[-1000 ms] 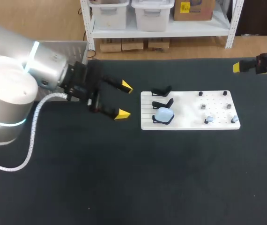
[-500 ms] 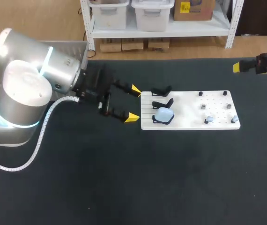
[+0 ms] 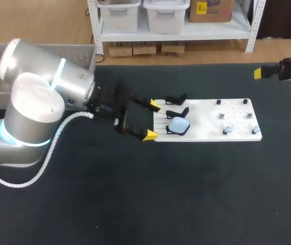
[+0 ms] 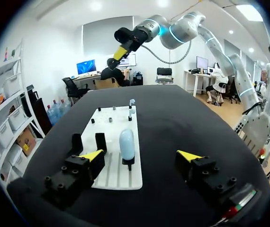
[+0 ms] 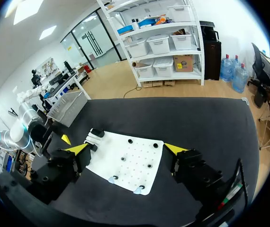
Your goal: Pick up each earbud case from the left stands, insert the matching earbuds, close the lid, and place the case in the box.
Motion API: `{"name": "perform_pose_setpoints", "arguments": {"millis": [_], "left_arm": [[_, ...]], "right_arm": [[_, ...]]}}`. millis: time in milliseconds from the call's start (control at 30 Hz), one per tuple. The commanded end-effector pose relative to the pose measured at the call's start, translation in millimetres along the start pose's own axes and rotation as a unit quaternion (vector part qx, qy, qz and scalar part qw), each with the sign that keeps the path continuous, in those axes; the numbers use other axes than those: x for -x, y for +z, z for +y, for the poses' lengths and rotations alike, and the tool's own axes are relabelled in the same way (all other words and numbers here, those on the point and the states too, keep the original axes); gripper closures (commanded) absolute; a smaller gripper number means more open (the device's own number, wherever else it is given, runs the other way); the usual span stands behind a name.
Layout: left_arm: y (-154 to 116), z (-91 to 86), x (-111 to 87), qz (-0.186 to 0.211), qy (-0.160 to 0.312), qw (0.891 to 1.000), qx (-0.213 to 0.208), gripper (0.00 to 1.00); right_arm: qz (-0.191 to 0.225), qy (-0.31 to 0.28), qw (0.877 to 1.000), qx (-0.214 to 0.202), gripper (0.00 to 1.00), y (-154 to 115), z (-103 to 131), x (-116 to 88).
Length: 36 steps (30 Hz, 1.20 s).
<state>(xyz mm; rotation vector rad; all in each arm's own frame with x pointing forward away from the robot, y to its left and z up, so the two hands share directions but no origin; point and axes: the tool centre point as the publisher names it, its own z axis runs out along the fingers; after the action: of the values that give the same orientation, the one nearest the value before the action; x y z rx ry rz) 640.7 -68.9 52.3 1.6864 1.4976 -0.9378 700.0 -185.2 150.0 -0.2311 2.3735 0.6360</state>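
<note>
The left arm (image 3: pixel 38 102) is built of fat silver-grey cylinders with glowing cyan rings at its joints. A white ribbed cable (image 3: pixel 51 148) loops off the left arm. Its left gripper (image 3: pixel 152 120) is black, with screw-studded finger blocks tipped in yellow wedges.

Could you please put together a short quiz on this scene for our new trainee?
1. True or false: the left claw is open and stops short of the pale blue earbud case.
2. Multiple choice: how many of the black stands hold a case? A) none B) one C) all three
3. Short answer: which is nearer the white board, the left claw or the right claw?

Key: 1 true; 2 B; 3 the left claw.
</note>
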Motion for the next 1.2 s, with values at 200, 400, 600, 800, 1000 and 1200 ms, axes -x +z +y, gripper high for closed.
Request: {"name": "perform_pose_setpoints", "arguments": {"millis": [200, 400, 600, 800, 1000, 1200], "left_arm": [[19, 7.0, 0.7, -0.014, 0.013, 1.000, -0.001, 0.00], [26, 10.1, 2.6, -0.028, 0.037, 0.999, -0.009, 0.00], [36, 15.0, -1.1, -0.031, 0.032, 0.999, -0.012, 0.00], [42, 16.7, -8.2, -0.028, 0.022, 0.999, -0.013, 0.00], [43, 18.5, -10.8, -0.032, 0.023, 0.999, -0.007, 0.00], [43, 22.1, -10.4, -0.038, 0.021, 0.999, -0.001, 0.00]], "right_arm": [[0.000, 0.000, 1.000, 0.000, 0.00, 0, 0, 0], [0.000, 0.000, 1.000, 0.000, 0.00, 0, 0, 0], [0.000, 0.000, 1.000, 0.000, 0.00, 0, 0, 0], [0.000, 0.000, 1.000, 0.000, 0.00, 0, 0, 0], [0.000, 0.000, 1.000, 0.000, 0.00, 0, 0, 0], [0.000, 0.000, 1.000, 0.000, 0.00, 0, 0, 0]]}}
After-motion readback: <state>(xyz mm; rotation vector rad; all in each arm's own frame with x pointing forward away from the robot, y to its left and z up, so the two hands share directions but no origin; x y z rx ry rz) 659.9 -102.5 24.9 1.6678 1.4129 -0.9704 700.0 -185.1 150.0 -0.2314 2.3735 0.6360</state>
